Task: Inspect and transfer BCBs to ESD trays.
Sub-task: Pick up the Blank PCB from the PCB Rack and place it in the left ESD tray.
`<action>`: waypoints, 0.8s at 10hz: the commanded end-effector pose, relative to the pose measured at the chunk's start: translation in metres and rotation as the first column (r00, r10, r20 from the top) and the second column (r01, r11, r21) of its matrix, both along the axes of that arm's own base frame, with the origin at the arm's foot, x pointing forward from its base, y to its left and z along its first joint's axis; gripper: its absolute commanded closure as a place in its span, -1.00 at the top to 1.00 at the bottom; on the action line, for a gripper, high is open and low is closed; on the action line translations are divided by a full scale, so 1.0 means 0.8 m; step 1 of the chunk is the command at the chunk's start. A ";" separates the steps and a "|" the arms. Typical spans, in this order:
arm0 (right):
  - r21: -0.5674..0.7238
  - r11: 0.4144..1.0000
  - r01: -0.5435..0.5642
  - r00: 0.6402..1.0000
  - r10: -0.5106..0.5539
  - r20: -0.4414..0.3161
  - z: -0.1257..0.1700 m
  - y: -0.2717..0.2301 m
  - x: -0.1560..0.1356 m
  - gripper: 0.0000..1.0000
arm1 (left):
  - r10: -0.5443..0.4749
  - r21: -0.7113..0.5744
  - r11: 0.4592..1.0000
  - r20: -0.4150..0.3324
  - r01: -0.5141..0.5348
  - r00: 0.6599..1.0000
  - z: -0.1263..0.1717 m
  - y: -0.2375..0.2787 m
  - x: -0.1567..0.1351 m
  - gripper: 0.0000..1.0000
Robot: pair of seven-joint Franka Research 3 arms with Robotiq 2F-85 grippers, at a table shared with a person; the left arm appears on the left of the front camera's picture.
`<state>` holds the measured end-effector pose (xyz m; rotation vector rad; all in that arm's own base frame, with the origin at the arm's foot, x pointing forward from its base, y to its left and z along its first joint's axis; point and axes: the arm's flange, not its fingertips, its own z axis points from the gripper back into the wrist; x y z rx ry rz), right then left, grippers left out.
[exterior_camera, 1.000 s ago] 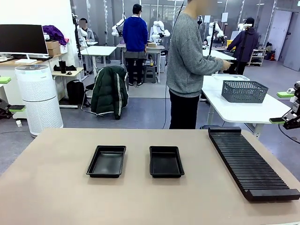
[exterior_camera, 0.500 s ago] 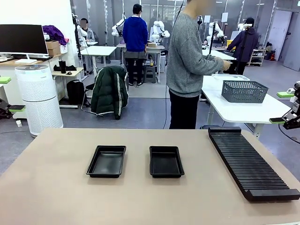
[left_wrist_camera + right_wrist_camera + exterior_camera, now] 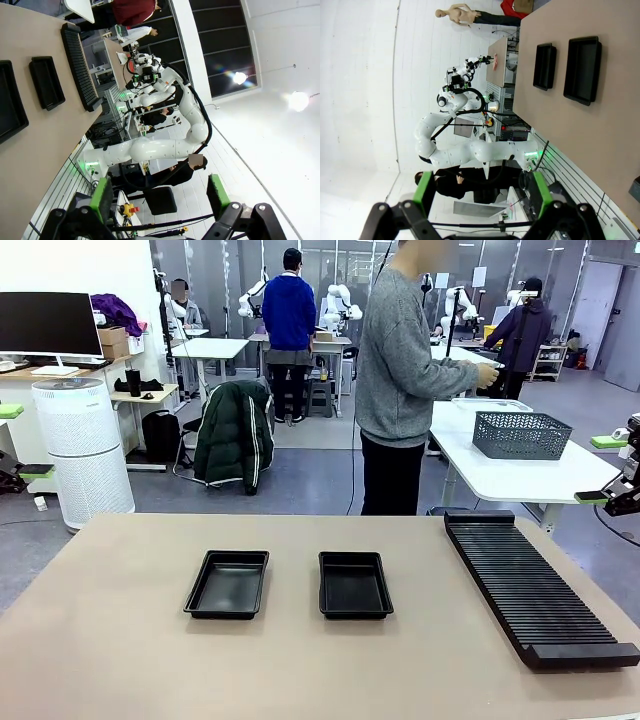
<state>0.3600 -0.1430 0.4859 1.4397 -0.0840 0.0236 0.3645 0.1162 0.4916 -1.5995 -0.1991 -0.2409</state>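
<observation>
Two black ESD trays lie side by side on the tan table, the left tray [image 3: 227, 583] and the right tray [image 3: 354, 584], both with bare floors. They also appear in the left wrist view [image 3: 46, 82] and the right wrist view [image 3: 582, 69]. The BCBs are out of view. My left gripper [image 3: 159, 197] is open off the table's side, with nothing between its green pads [image 3: 102, 197]. My right gripper [image 3: 481, 195] is open too, holding nothing, and is far from the trays.
A long black ribbed rack [image 3: 535, 585] lies along the table's right side. A person in a grey sweater [image 3: 400, 370] stands at the far edge, turned toward a white table holding a grey basket [image 3: 521, 434]. The opposite white arm [image 3: 160, 145] is visible beyond the table.
The person's hand has shifted slightly over the white table behind. Trays, rack and both grippers have not moved.
</observation>
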 end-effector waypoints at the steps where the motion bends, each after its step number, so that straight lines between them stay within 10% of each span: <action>1: -0.004 1.000 -0.001 1.000 0.001 -0.015 0.000 0.000 -0.001 1.00 | 0.009 0.001 1.000 -0.011 -0.009 1.000 0.000 -0.001 -0.002 1.00; 8: -0.004 1.000 -0.001 1.000 0.001 -0.015 0.000 0.000 -0.001 1.00 | 0.009 0.001 1.000 -0.011 -0.009 1.000 0.000 -0.001 -0.002 1.00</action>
